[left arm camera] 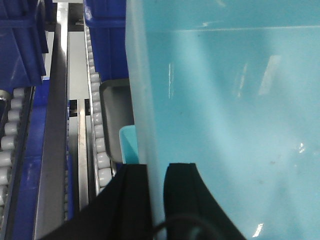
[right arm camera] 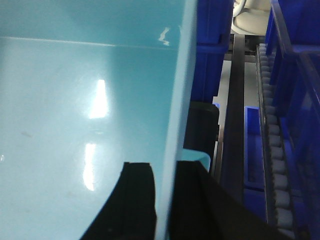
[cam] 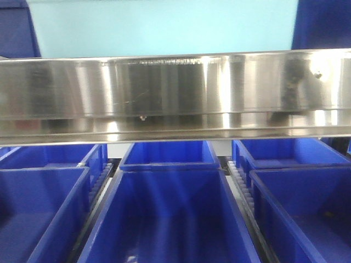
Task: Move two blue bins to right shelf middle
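Left gripper (left arm camera: 156, 172): pinching the left wall of the pale blue bin (left arm camera: 240, 125).
Right gripper (right arm camera: 164, 170): pinching its right wall.
Bin's place: 12 o'clock, above the shelf rail (cam: 175, 87).
Dark blue bins (cam: 170, 219): 6 o'clock, under it.

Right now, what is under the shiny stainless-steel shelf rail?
Open dark blue plastic bins in three lanes, with white roller tracks between them. The stainless-steel rail covers the rear bins' far ends and anything behind.

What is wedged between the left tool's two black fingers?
The light blue bin's wall, straddled by the left tool's fingers; the left wrist view shows it.
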`<state>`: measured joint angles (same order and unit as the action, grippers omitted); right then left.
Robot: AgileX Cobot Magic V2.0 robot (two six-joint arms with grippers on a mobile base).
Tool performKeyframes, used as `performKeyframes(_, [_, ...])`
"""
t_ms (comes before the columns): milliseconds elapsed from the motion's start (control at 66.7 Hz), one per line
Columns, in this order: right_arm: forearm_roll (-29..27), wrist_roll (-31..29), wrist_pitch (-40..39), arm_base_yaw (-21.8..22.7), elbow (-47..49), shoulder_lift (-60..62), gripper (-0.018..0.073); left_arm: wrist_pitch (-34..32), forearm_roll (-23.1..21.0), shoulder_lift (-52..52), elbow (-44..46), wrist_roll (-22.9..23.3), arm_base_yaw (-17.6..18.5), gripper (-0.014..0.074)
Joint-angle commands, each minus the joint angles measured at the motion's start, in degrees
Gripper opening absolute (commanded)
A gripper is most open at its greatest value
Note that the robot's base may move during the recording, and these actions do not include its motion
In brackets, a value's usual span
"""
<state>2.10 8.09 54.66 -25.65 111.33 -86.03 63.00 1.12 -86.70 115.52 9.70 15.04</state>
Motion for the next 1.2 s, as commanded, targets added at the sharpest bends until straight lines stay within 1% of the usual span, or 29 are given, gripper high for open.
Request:
performKeyframes(0, [-1.2, -0.9, -2.9, -0.1, 0.6, 1.0, -0.0153, -2.9, -1.9, 0.8, 0.8, -0.5, 0.1, -0.0111])
performKeyframes(1185, [-1.2, -0.9, -2.9, -0.1, 0.6, 1.0, -0.0153, -2.9, -1.9, 0.8, 0.8, -0.5, 0.1, -0.0111])
